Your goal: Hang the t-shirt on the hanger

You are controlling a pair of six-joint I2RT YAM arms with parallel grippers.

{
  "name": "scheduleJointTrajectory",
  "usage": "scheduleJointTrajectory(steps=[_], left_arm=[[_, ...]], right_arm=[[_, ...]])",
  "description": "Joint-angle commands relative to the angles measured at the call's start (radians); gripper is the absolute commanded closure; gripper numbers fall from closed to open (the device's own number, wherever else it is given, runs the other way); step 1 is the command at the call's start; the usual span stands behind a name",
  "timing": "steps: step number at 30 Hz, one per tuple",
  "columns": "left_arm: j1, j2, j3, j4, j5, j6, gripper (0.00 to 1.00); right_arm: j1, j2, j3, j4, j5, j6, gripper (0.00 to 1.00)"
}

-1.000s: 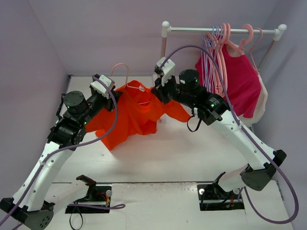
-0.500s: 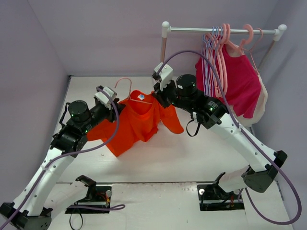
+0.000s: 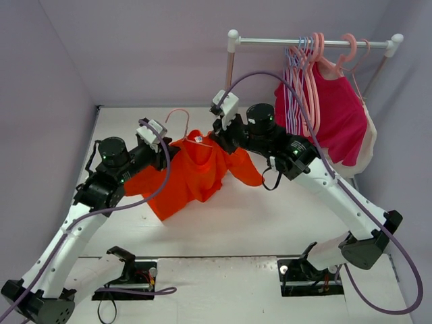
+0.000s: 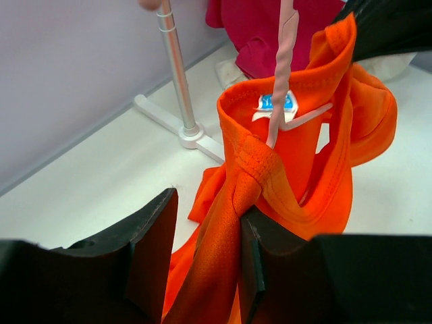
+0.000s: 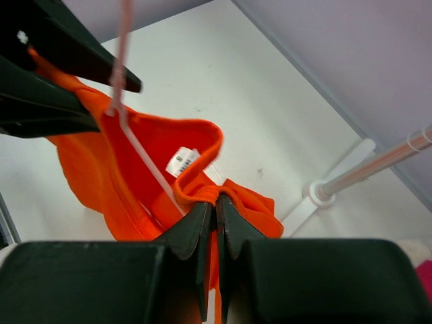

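The orange t-shirt [image 3: 196, 172] hangs in the air between my two grippers, its lower half drooping toward the table. The pale pink hanger [image 3: 177, 115] sticks up out of the neck opening. Its hook [image 4: 280, 61] rises just past the white label [image 4: 273, 104], and one thin arm [image 5: 145, 158] runs down inside the cloth. My left gripper [image 4: 209, 202] has its jaws partly apart with a bunched strip of the left collar [image 4: 246, 169] between them. My right gripper [image 5: 217, 201] is pinched tight on the right side of the collar [image 5: 199, 196]. In the top view the left gripper [image 3: 164, 150] and right gripper [image 3: 217, 135] stand on either side of the neck.
A clothes rack stands at the back right, its rail [image 3: 314, 42] carrying several pink and lavender hangers [image 3: 300, 74] and a magenta shirt [image 3: 337, 115]. The rack's post [image 4: 174, 74] and white foot [image 5: 317, 192] are close behind the orange shirt. Lilac walls close in the table.
The left gripper has moved right and toward the front, closing in on the right gripper. The neck opening has narrowed, and the hanger hook has shifted right and lower in the top view.
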Motion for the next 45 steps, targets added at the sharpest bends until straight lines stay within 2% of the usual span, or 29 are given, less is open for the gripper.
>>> scheduleJointTrajectory(steps=[1,4,10,22,28,39,42,45], left_arm=[[0.004,0.006,0.018,0.211,0.007,-0.061,1.00],[0.004,0.007,-0.003,0.269,-0.013,-0.102,1.00],[0.004,0.005,-0.066,0.342,0.033,-0.126,1.00],[0.040,-0.059,-0.135,0.360,0.061,-0.138,1.00],[0.043,-0.012,-0.105,0.384,0.108,-0.162,1.00],[0.031,0.005,-0.120,0.564,-0.082,-0.165,1.00],[0.031,0.012,-0.109,0.581,-0.057,-0.172,1.00],[0.031,0.033,-0.099,0.589,0.014,-0.201,1.00]], right_arm=[[0.036,0.039,0.071,0.061,-0.052,0.035,0.99],[0.038,0.046,0.060,0.062,-0.036,0.052,0.99],[0.020,0.045,-0.018,0.062,0.032,0.057,0.99],[-0.060,0.022,-0.058,0.056,0.082,0.082,0.98],[-0.057,0.062,0.012,0.057,0.003,0.140,0.98],[-0.026,0.113,0.116,0.059,0.023,0.249,0.98],[-0.026,0.115,0.113,0.059,0.038,0.244,0.91],[-0.027,0.117,0.110,0.058,0.056,0.232,0.90]])
